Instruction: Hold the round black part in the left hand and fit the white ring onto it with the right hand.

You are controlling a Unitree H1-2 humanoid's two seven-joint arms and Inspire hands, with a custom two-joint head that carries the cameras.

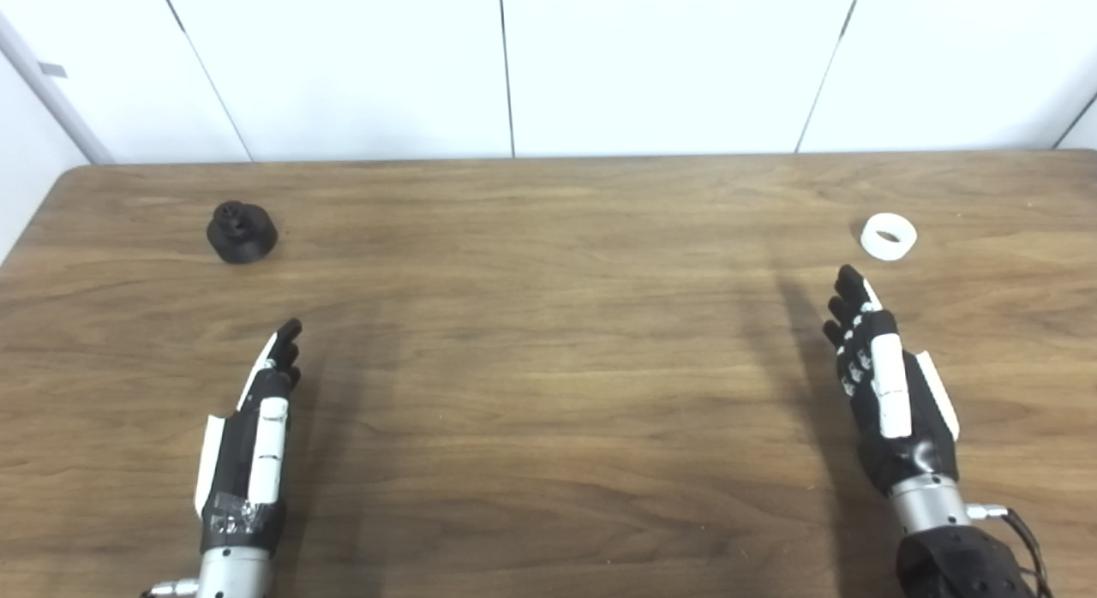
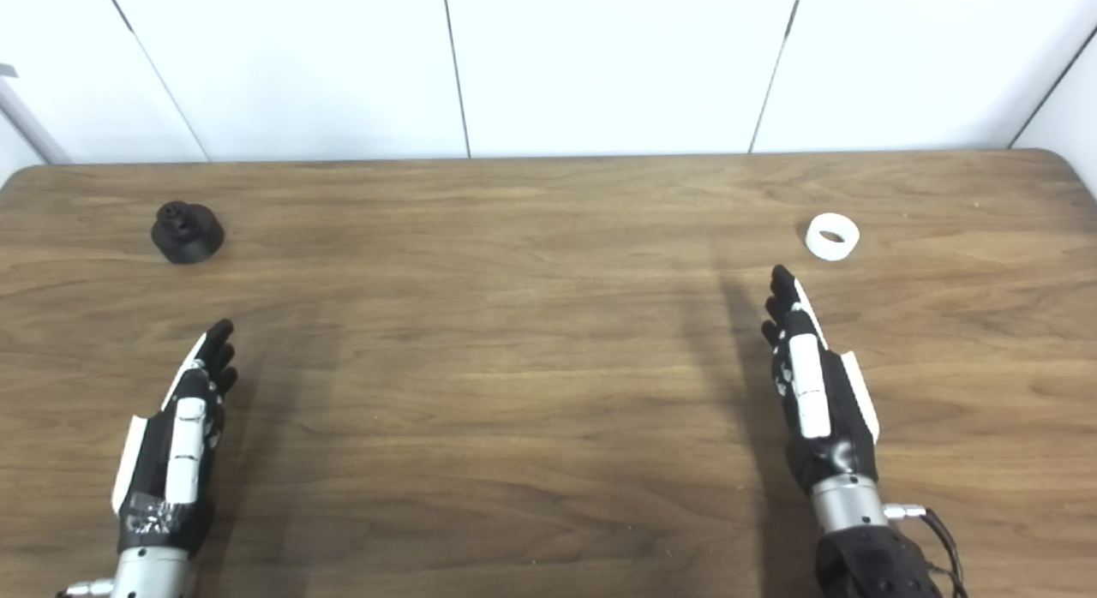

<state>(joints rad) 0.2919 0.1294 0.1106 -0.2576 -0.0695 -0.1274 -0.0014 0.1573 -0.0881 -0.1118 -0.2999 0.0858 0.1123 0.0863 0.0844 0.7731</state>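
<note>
The round black part (image 1: 242, 231) stands on the wooden table (image 1: 548, 341) at the far left, with a small knob on top. The white ring (image 1: 889, 236) lies flat at the far right. My left hand (image 1: 257, 427) is open and empty, fingers straight, near the front left, well short of the black part. My right hand (image 1: 883, 384) is open and empty, fingers straight, its fingertips (image 1: 848, 281) a short way in front of the ring and slightly left of it. The same scene shows in the right eye view: black part (image 2: 187, 232), ring (image 2: 832, 236).
A white panelled wall (image 1: 548, 67) runs behind the table's far edge. A grey strip on the wall runs down to the far left corner. A cable (image 1: 1024, 529) hangs at my right wrist.
</note>
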